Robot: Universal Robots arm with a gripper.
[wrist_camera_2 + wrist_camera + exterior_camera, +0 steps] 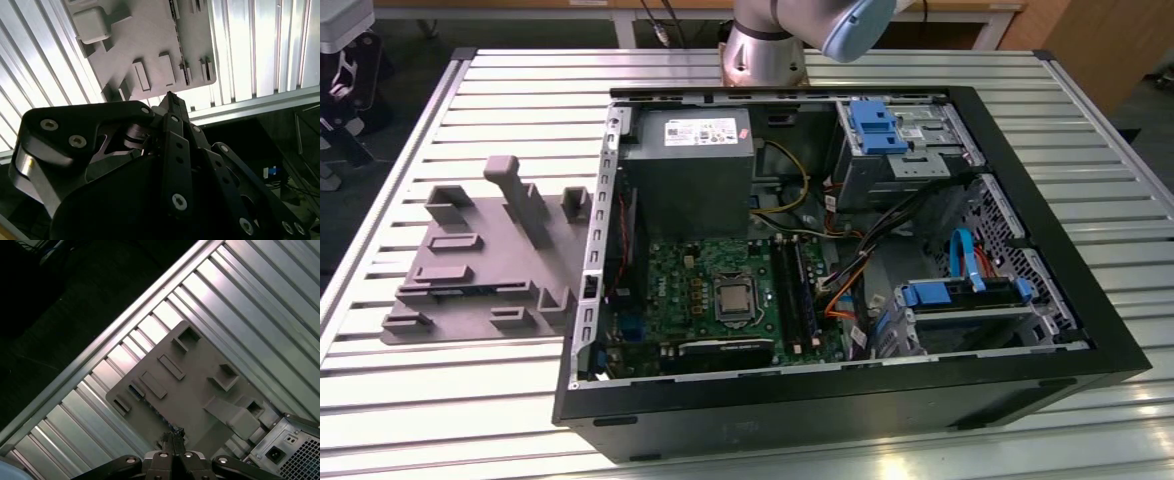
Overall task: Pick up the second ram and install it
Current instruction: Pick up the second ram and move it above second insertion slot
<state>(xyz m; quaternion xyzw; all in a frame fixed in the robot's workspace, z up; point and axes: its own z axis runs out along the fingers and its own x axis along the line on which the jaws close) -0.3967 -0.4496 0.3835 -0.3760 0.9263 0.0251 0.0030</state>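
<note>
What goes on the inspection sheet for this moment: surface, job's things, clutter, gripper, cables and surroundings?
Surface: slatted silver aluminium table, carrying an open black computer case and, at the exterior view's left, a grey moulded plastic tray.
Job's things: long black socket rails on the green motherboard inside the case; what they hold is too small to tell.
Clutter: nothing seen.
Gripper: black gripper, shut, over the tray in both wrist views; nothing seen between its fingertips.
Cables: yellow, orange and blue cables bundled inside the case.
Surroundings: wooden furniture beyond the table.
</note>
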